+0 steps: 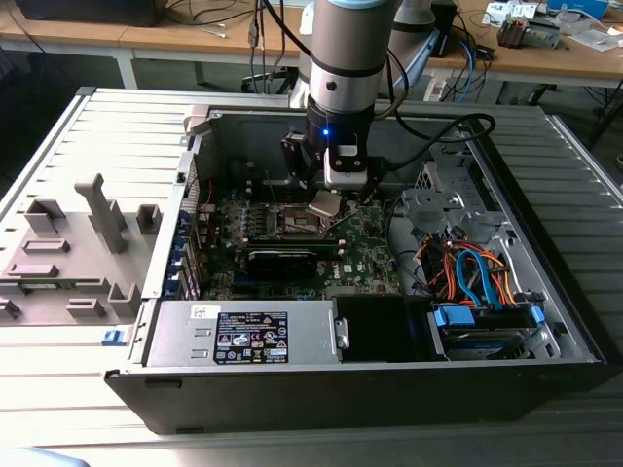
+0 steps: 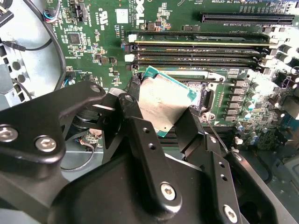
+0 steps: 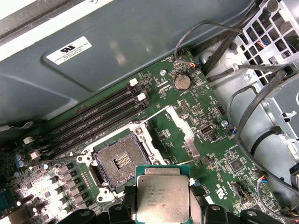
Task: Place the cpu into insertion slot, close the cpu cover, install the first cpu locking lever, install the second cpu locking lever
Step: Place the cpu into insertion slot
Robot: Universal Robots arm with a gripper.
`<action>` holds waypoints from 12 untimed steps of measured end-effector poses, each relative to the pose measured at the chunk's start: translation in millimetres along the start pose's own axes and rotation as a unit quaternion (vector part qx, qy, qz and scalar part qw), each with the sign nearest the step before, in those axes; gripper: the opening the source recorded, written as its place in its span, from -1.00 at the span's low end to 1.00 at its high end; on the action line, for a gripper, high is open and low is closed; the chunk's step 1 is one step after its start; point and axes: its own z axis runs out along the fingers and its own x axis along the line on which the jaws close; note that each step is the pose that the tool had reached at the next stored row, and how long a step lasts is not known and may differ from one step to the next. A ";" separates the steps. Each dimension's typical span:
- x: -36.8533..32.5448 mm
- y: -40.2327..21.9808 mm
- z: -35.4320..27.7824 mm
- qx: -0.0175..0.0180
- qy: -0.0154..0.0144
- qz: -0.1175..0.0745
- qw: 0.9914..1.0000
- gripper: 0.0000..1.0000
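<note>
The gripper point(image 2: 161, 116) clasped the cpu point(image 3: 162, 198) near the bare insertion slot point(image 3: 120, 161). It seemed tilted; seating cleanly needed it level.

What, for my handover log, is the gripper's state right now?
Gripper: shut on the cpu, which is not yet in the empty slot.

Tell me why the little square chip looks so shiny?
Second wrist view: light bounces off the chip, held in the gripper, turning its metal top pale. First wrist view: small parts near the open socket are washed out white. Exterior view: a blue light glows on the arm.
</note>
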 end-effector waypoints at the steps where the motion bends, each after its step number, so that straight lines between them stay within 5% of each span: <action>1: 0.0 0.0 0.0 0.000 0.000 0.000 1.000 0.09; 12: 0.0 0.0 0.0 0.000 0.000 0.003 1.000 0.09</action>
